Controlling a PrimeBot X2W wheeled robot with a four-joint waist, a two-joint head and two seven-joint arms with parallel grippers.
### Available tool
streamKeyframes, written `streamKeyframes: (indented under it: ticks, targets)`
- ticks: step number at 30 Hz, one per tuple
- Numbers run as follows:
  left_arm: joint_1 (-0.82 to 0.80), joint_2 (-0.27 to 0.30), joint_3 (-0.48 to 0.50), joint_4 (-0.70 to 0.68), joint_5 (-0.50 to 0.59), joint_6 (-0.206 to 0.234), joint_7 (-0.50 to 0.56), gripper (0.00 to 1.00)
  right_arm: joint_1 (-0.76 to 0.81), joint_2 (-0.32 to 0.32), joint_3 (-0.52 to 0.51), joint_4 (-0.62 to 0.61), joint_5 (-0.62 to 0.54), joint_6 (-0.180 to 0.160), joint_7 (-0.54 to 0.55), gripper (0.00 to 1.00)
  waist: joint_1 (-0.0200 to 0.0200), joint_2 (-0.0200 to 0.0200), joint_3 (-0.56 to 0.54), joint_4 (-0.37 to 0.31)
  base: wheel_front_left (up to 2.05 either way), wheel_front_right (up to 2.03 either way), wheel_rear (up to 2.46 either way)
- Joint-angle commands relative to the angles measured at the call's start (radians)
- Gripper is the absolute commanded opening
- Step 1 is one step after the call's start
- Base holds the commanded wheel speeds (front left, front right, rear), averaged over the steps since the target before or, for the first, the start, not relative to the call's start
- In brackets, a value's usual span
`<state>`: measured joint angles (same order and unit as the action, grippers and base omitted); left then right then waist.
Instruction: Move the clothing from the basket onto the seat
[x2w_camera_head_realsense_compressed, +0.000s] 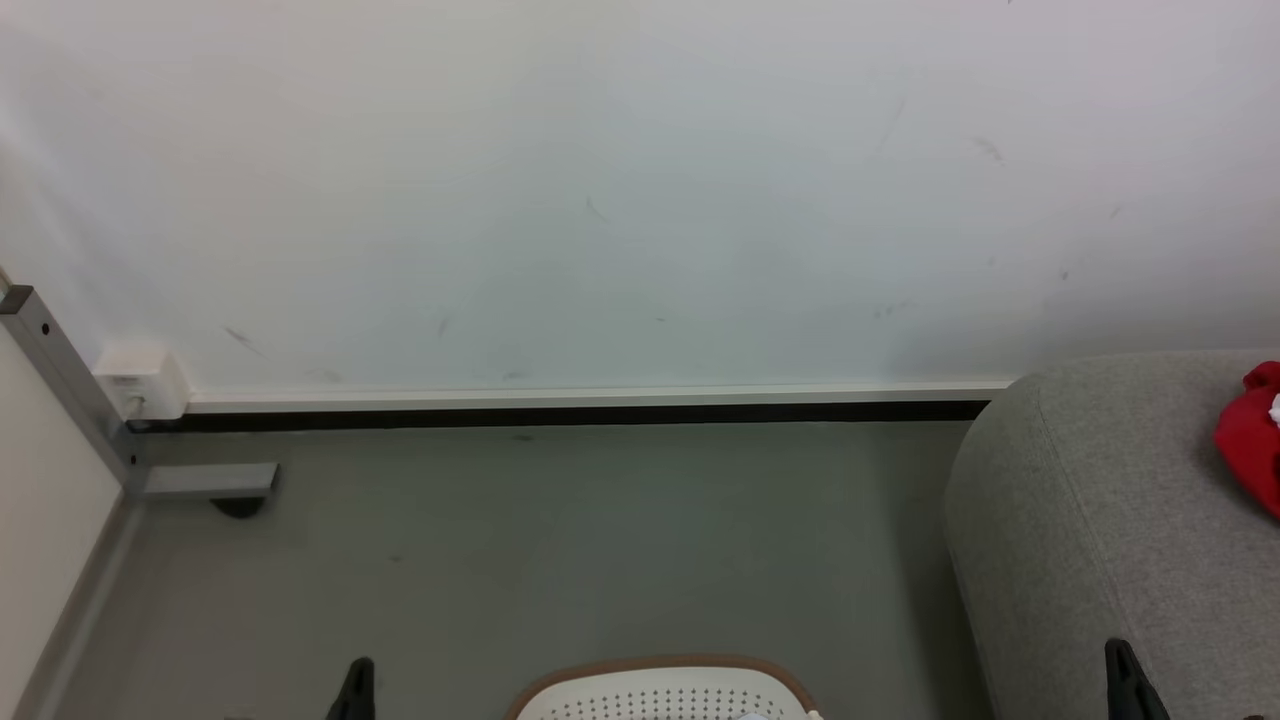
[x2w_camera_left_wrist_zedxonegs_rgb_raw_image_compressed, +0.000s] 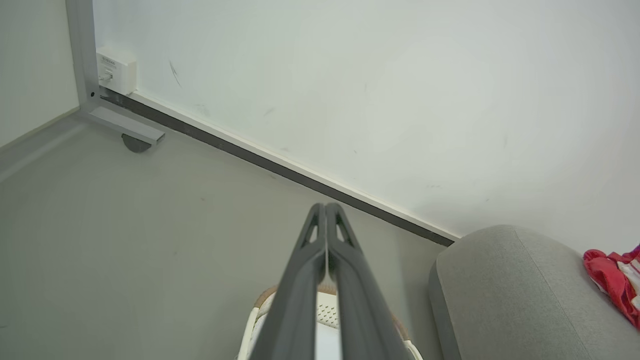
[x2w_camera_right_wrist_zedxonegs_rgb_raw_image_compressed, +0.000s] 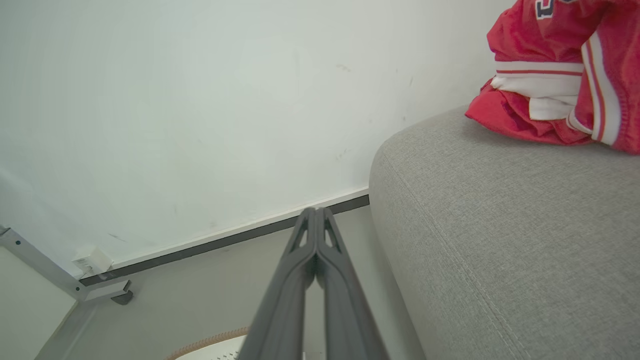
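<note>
Grey floor (x2w_camera_head_realsense_compressed: 560, 540) carrying a seat (x2w_camera_head_realsense_compressed: 1090, 520) and a basket (x2w_camera_head_realsense_compressed: 660, 690).
The seat stands at the right with red-and-white clothing (x2w_camera_head_realsense_compressed: 1250, 440) bunched on top. The basket sits apart to its left, and a metal frame foot (x2w_camera_head_realsense_compressed: 210, 482) rests by the wall.

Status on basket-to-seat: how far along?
Done: red clothing lies on the seat. In hand: nothing; left gripper and right gripper are both shut and empty, the left above the floor by the basket, the right by the seat. Left: unclear, since most of the basket's inside is out of frame, so more clothing may remain.
</note>
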<state>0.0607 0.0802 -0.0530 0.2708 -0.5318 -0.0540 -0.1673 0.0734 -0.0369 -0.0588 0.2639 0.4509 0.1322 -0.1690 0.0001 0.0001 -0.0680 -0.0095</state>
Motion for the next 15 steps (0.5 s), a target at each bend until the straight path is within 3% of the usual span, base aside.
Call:
streamKeyframes:
  ticks: [1,15]
  targets:
    - [-0.030,0.002,0.010,-0.018,-0.043,-0.007,0.009,0.00,-0.033,-0.010,-0.005,-0.016,0.046,0.000,0.008,0.00,0.0000,-0.0001,0.001,0.000,0.00,0.00,0.00]
    - [-0.059,-0.004,0.041,-0.020,-0.250,-0.021,0.063,0.00,-0.066,-0.012,-0.015,-0.018,0.268,-0.001,0.063,0.00,0.0000,-0.0001,0.010,0.001,0.00,0.00,0.00]
